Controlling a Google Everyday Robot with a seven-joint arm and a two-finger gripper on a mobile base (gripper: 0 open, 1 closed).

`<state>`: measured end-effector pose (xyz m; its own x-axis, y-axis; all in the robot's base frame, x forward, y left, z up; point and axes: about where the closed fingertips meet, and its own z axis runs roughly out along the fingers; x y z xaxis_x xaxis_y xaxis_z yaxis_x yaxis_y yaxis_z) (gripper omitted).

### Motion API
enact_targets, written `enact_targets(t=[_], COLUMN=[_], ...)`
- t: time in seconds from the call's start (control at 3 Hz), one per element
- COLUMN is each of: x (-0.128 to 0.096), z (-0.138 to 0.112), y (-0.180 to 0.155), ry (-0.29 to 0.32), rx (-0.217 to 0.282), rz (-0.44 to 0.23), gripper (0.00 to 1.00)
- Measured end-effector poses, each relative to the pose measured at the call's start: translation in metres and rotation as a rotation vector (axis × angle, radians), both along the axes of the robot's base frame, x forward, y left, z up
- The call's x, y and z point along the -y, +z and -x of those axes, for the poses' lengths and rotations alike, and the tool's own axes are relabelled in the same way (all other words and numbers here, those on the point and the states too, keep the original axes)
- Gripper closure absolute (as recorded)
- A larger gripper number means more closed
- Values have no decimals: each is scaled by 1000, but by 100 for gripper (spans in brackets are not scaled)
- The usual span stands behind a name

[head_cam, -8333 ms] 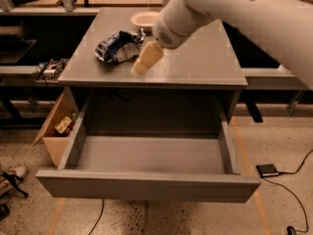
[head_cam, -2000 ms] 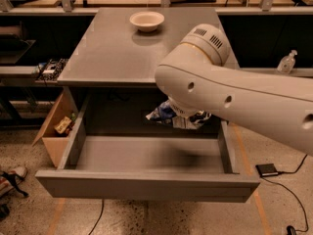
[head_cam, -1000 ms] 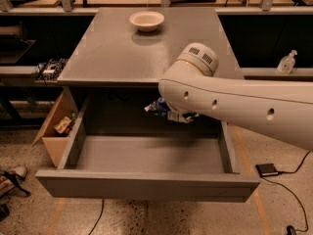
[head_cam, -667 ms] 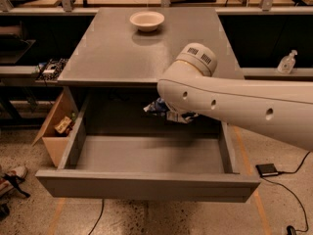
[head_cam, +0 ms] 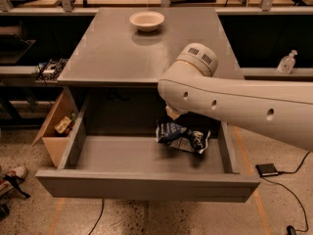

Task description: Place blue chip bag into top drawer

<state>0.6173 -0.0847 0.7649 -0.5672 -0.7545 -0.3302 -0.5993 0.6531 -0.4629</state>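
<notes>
The blue chip bag (head_cam: 182, 135), dark blue foil with white patches, is inside the top drawer (head_cam: 146, 184) at its back right, low on or near the drawer floor. The drawer is pulled fully open below the grey cabinet top (head_cam: 146, 48). My gripper (head_cam: 172, 113) is just above the bag's left end, mostly hidden behind my white arm (head_cam: 234, 102), which reaches in from the right. Whether it touches the bag cannot be told.
A round cream bowl (head_cam: 146, 20) stands at the back of the cabinet top. A tan cardboard box (head_cam: 56, 129) sits on the floor left of the drawer. A small black device (head_cam: 267, 169) with a cable lies on the floor at right.
The bag hung at the drawer's upper back under my wrist before; now it is lower, down inside the drawer at the back right. My arm has shifted slightly.
</notes>
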Motion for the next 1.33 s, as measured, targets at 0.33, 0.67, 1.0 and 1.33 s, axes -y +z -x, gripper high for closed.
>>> enact_targets(t=[0.33, 0.67, 1.0, 1.33], x=[16, 58, 94, 97], z=[2, 16, 36, 37], y=[-3, 6, 22, 24], ry=[-61, -224, -375, -396], rx=[-30, -38, -6, 1], rz=[27, 3, -47, -59], gripper=[0, 0, 0, 0])
